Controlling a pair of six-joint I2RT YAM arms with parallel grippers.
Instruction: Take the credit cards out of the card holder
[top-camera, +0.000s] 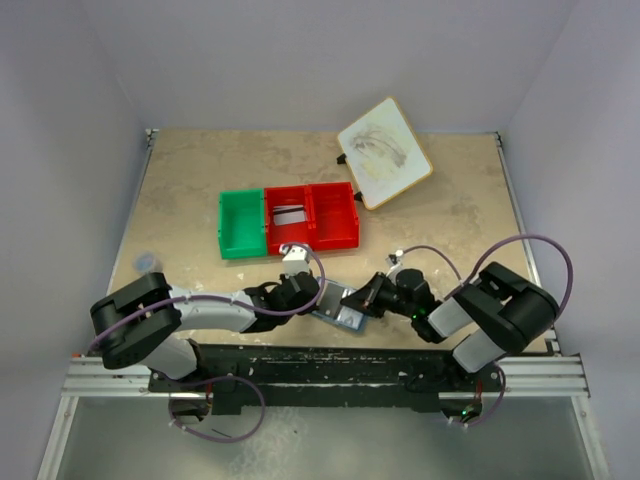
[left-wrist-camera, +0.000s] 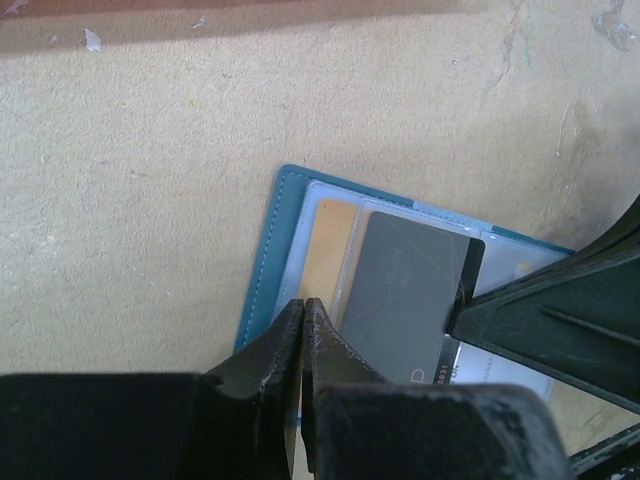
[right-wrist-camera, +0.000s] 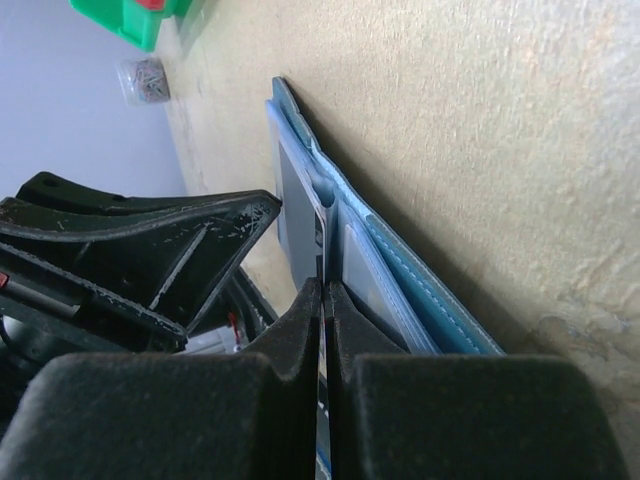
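The right gripper (right-wrist-camera: 322, 300) has its fingers pressed together on the thin edge of the dark card (left-wrist-camera: 400, 290). Its own camera shows that edge as a pale line running between the pads. The left wrist view shows the card's flat face, lying askew over the open card holder (left-wrist-camera: 268, 250), with a tan-orange card (left-wrist-camera: 335, 250) tucked in a pocket beside it.

The left gripper (left-wrist-camera: 302, 312) is closed with nothing visible between its tips, which sit over the holder's left panel. Whether they touch it cannot be told.

From above, the holder lies open near the middle of the bench's (top-camera: 180, 190) near edge. Both forearms stretch low and inward toward it. Nearer the middle of the bench stand a green bin (top-camera: 240, 222) and red bins (top-camera: 310, 215).
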